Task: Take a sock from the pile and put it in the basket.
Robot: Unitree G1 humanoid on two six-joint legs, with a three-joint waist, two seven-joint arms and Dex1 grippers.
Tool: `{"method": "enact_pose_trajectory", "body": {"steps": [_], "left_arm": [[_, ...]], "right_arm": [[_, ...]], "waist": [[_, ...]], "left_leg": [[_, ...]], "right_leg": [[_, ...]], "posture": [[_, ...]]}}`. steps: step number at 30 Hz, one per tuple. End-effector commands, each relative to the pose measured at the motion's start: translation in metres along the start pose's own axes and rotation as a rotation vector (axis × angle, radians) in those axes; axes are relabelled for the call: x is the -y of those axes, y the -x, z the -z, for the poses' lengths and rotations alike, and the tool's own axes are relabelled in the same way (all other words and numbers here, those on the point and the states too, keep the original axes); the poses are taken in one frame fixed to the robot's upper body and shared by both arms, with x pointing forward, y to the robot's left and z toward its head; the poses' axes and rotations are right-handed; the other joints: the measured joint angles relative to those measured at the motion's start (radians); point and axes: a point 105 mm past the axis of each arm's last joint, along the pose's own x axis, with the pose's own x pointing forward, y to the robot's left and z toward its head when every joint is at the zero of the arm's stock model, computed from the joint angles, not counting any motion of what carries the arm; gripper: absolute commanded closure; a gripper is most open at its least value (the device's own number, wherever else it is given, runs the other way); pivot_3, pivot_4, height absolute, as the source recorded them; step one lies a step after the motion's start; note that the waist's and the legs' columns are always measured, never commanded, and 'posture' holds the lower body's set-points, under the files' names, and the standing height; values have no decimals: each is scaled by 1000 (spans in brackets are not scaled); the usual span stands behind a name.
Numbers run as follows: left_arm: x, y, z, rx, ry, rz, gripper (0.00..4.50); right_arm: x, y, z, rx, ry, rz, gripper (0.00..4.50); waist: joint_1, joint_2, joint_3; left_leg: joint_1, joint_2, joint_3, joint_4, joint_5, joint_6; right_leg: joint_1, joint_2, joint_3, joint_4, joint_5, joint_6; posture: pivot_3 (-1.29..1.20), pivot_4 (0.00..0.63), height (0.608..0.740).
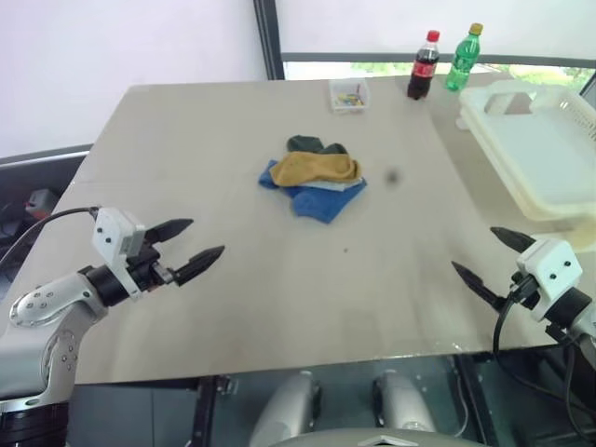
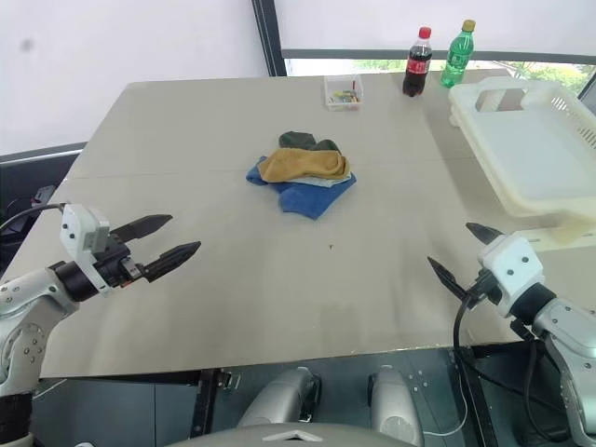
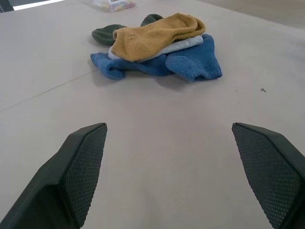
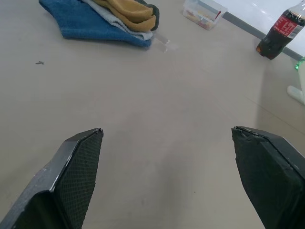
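Nearest the head camera, the left gripper (image 1: 197, 239) and the right gripper (image 1: 486, 256) hang above the near part of the table (image 1: 186, 158), each with its two black fingers spread wide and nothing between them; the left one points in toward the middle from the left side, the right one from the right side, and both are well apart from the socks. The pile (image 1: 315, 177) lies near the middle of the table, a loose heap with a mustard-yellow sock (image 1: 317, 168) on top, a pale grey one showing under it, a blue sock (image 1: 321, 200) spread beneath and toward the near side, and a dark green sock (image 1: 307, 144) at the far edge. The basket (image 1: 540, 154), cream-white with slotted sides and a cut-out handle, sits at the table's right edge, empty and well apart from the pile. Toward the far edge stand a small clear plastic box (image 1: 349, 95) with coloured bits inside, a cola bottle (image 1: 423, 66) with a red cap, and just beside it a green bottle (image 1: 464, 59) with a yellow cap. The tabletop is a plain beige board with a faint seam running across it. Behind it rise a pale wall, a dark upright frame post and a window with greenery outside
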Motion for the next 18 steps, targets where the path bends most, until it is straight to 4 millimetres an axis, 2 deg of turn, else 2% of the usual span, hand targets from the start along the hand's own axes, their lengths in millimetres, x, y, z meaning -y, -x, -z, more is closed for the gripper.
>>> {"method": "enact_pose_trajectory", "body": {"steps": [1, 5, 8, 13, 18], "left_arm": [[3, 2, -13, 39, -27, -2, 0], [9, -6, -16, 73, -12, 12, 0], [12, -12, -19, 91, -11, 18, 0], [21, -22, -24, 123, 0, 37, 0], [30, -33, -27, 147, 12, 54, 0]], "right_arm": [[5, -4, -12, 38, 37, 13, 25], [9, -19, -14, 34, 57, 44, 25], [13, -39, -16, 21, 57, 73, 25], [5, -94, -32, 61, 52, -44, 25], [-8, -170, -65, 141, 105, -170, 25]], "waist": [[0, 0, 0], [-7, 0, 0], [-7, 0, 0], [-13, 0, 1], [-18, 0, 1]], "left_leg": [[0, 0, 0, 0, 0, 0], [0, 0, 0, 0, 0, 0], [0, 0, 0, 0, 1, -2], [0, 0, 1, 0, 2, -3], [-2, 0, 2, -1, 3, -4]], "right_leg": [[0, 0, 0, 0, 0, 0], [0, 0, 0, 0, 0, 0], [-1, 0, 0, 0, 0, 0], [-1, 0, 1, 0, 0, 0], [-5, 1, 2, 1, 0, 0]], "posture": [[0, 150, 740], [0, 150, 740], [0, 150, 740], [0, 150, 740], [0, 150, 740]]}}
